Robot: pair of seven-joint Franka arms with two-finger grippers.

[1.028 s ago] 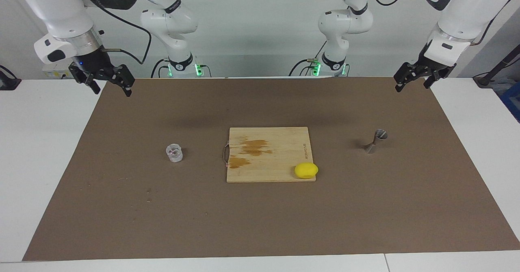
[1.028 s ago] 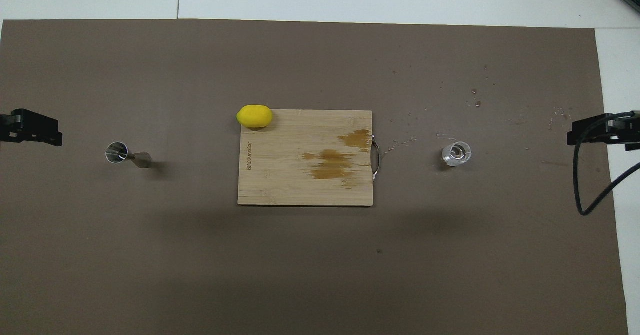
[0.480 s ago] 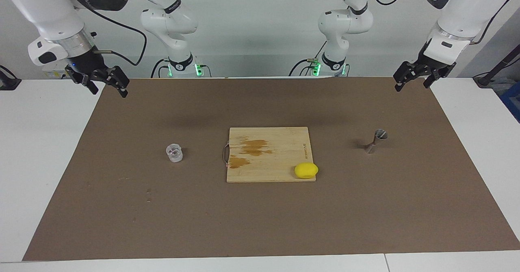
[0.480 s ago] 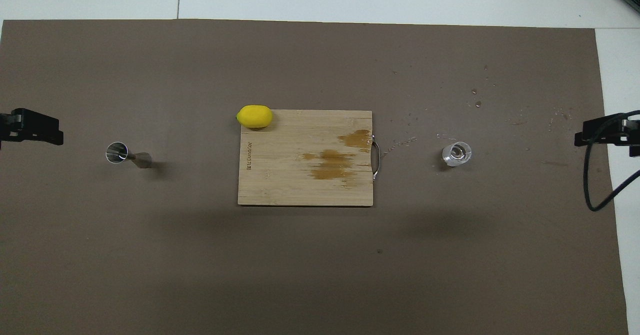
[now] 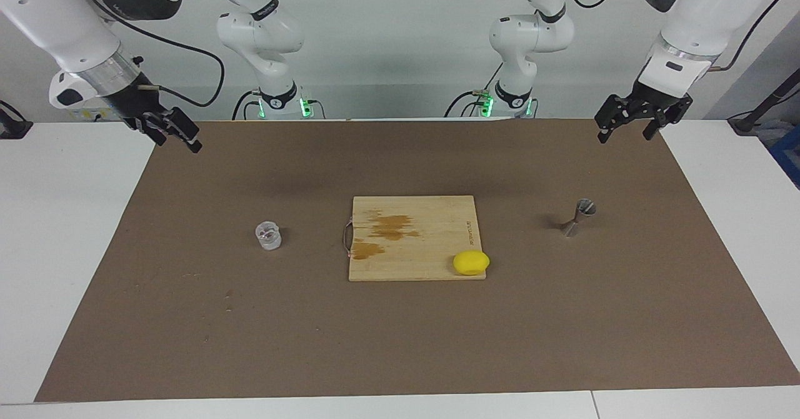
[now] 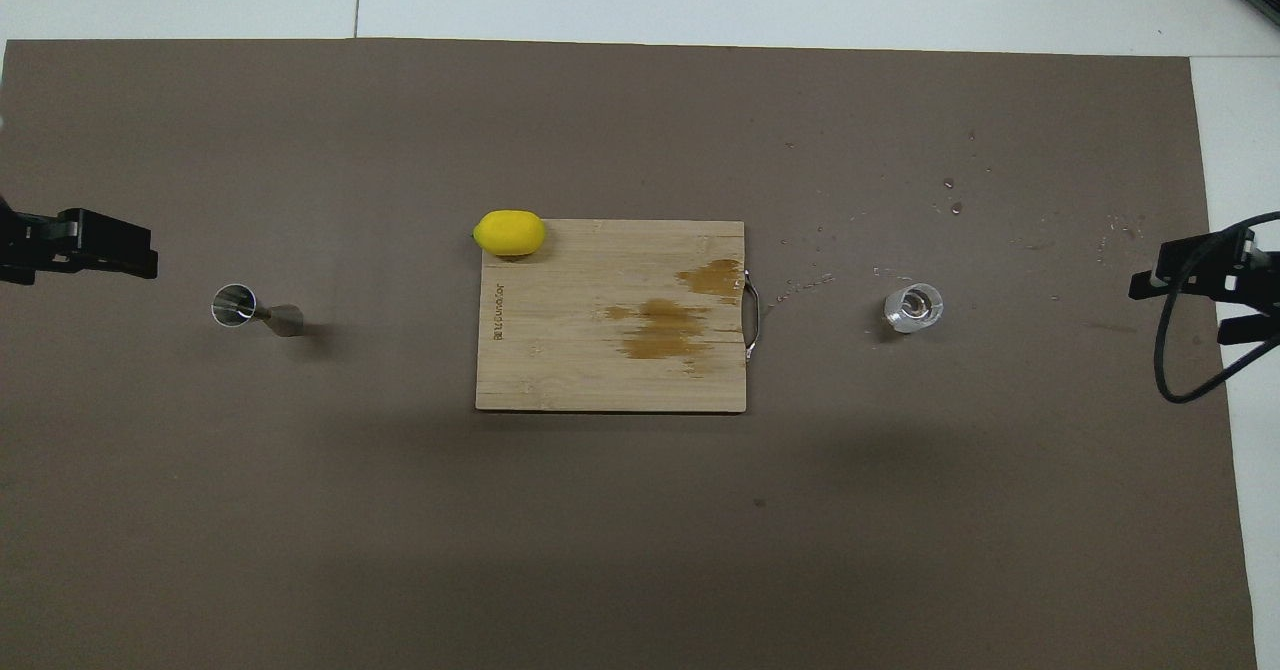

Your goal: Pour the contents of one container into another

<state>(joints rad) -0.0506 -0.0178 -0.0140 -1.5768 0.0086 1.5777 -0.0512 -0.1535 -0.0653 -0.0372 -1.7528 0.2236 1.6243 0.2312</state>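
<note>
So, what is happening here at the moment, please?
Nothing is being handled yet. The glass tumbler stands on the brown mat toward the right arm's end of the table, and the metal jigger stands toward the left arm's end. Between them lies a stained wooden cutting board with a lemon at one corner. The right gripper and the left gripper both hang open and empty above the mat's left and right edges. No pouring has begun.

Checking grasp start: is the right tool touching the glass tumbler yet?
Apart. Facing view: right tool hangs open over the mat's edge, bare mat between it and the glass tumbler.
</note>
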